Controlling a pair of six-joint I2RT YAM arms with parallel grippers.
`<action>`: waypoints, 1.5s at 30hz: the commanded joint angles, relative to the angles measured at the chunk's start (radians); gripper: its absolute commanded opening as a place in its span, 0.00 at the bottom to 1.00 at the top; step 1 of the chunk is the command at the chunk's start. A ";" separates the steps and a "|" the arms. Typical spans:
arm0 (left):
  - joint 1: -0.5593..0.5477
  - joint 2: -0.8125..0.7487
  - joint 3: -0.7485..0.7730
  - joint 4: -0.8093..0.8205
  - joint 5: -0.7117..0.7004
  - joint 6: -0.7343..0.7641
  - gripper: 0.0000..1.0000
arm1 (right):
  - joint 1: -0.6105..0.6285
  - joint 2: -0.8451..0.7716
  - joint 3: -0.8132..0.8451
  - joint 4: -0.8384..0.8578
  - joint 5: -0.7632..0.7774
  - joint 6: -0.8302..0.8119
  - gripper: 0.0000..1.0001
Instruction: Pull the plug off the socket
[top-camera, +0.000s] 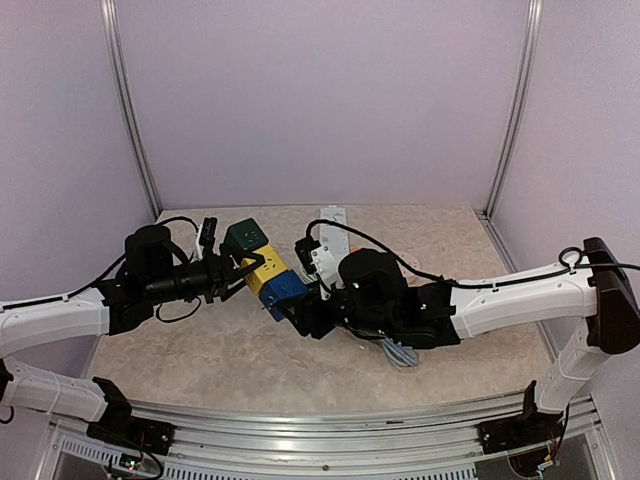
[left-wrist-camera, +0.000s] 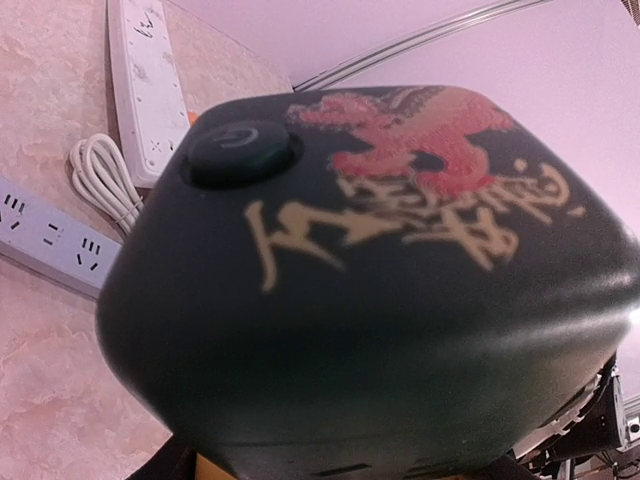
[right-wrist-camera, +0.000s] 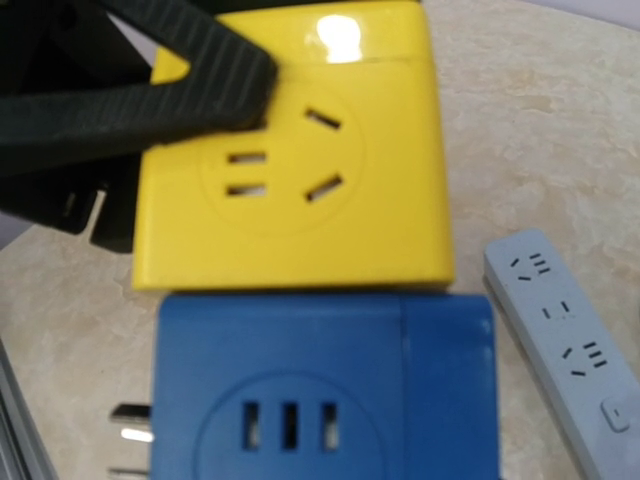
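Left pincer (top-camera: 240, 274) pinches the yellow plastic socket cube (right-wrist-camera: 300, 150), a ribbed black finger (right-wrist-camera: 200, 90) on its face; the blue plug cube (right-wrist-camera: 320, 390) abuts it just beyond, held by the right pincer (top-camera: 306, 306).

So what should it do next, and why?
Probably the right gripper should keep its hold on the blue cube and draw it away from the yellow cube. They sit flush together, and the left gripper seems to clamp the yellow one.

Green cube (left-wrist-camera: 400, 330) button (left-wrist-camera: 240, 150) bears a power symbol.
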 joint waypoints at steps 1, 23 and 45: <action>0.037 -0.019 0.008 -0.015 -0.119 0.064 0.35 | -0.035 -0.044 -0.004 -0.017 0.085 0.053 0.00; 0.059 -0.003 0.030 -0.040 -0.090 0.072 0.35 | 0.018 -0.117 -0.107 0.163 -0.251 -0.270 0.00; 0.060 -0.044 0.015 -0.058 -0.126 0.073 0.35 | -0.066 -0.054 -0.005 -0.114 0.044 0.063 0.00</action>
